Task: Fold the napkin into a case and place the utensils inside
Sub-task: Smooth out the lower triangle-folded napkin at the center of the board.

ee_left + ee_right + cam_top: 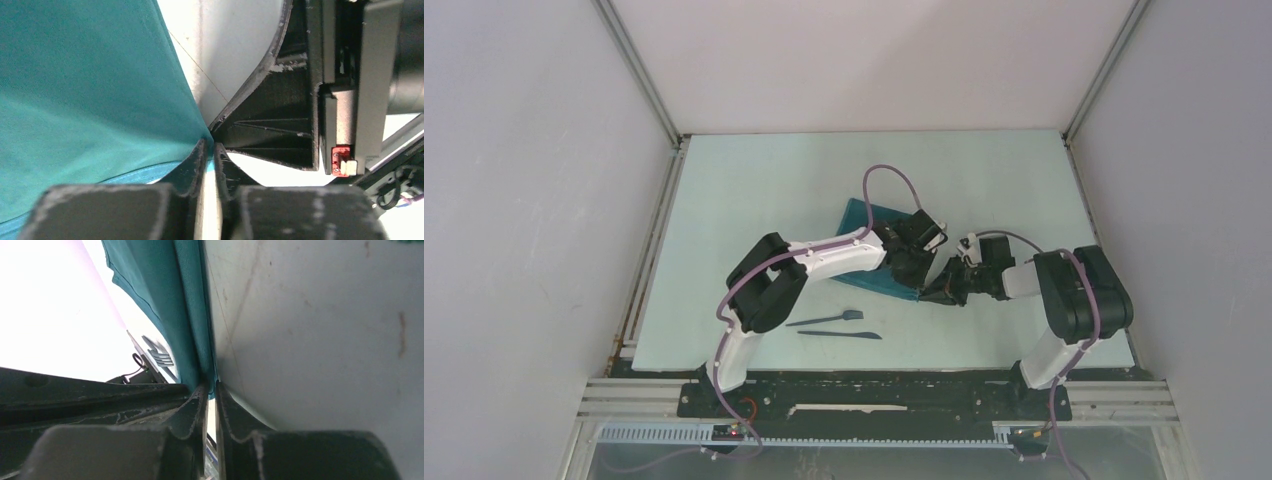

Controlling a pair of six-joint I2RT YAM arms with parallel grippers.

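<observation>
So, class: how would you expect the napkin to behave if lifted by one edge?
Probably floppy: the napkin sags in curves from where the left gripper pinches its edge. Likely light: thin pinches by it and the right gripper seem enough.

dark teal-green cloth napkin [90, 90]: matt, soft, fine weave (a stitched hem shows in the right wrist view) | pale mint tabletop [764, 190]: smooth, matt, faintly scuffed | left gripper [210, 146] black plastic fingers [194, 165]: rough, edges worn whitish | slim dark plastic-looking fork [824, 320] and knife [839, 334]: dull | near silver metal frame rails [624, 398]: satin
</observation>
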